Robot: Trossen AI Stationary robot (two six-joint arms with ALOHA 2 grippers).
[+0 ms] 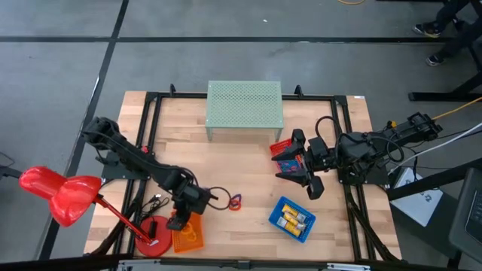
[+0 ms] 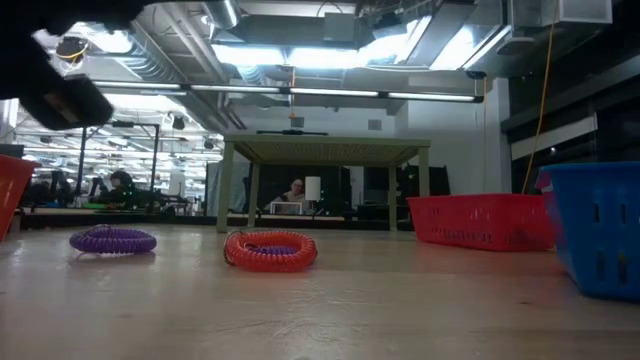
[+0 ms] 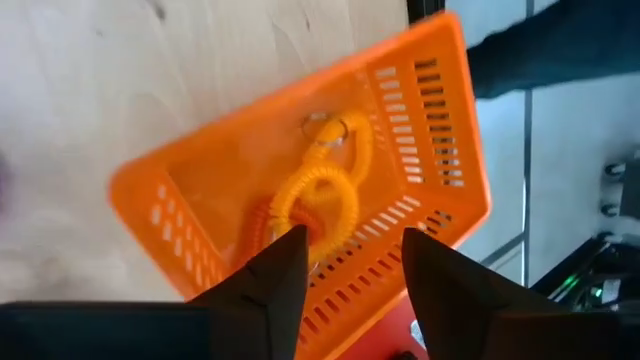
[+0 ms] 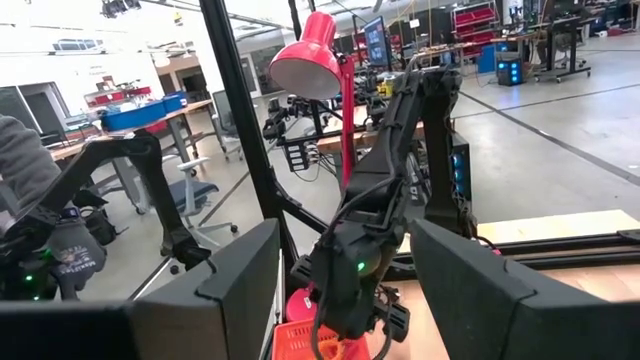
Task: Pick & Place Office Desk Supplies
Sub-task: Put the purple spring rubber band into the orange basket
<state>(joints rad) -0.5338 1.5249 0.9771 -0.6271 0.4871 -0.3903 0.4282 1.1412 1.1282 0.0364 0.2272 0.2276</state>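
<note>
Hovering with fingers apart, the left end effector (image 3: 345, 275) hangs over the perforated orange plastic basket (image 3: 420, 130) holding coiled orange rings (image 3: 325, 195); the right end effector (image 1: 301, 173) is spread too.

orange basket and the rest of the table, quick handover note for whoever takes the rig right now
Left gripper: open, empty, over the orange basket.
Right gripper: open, empty, beside the red basket.
Done: orange coil ring in the orange basket; yellow-and-silver blocks in the blue basket.
Left: purple coil ring and red coil ring lie loose on the table.
</note>
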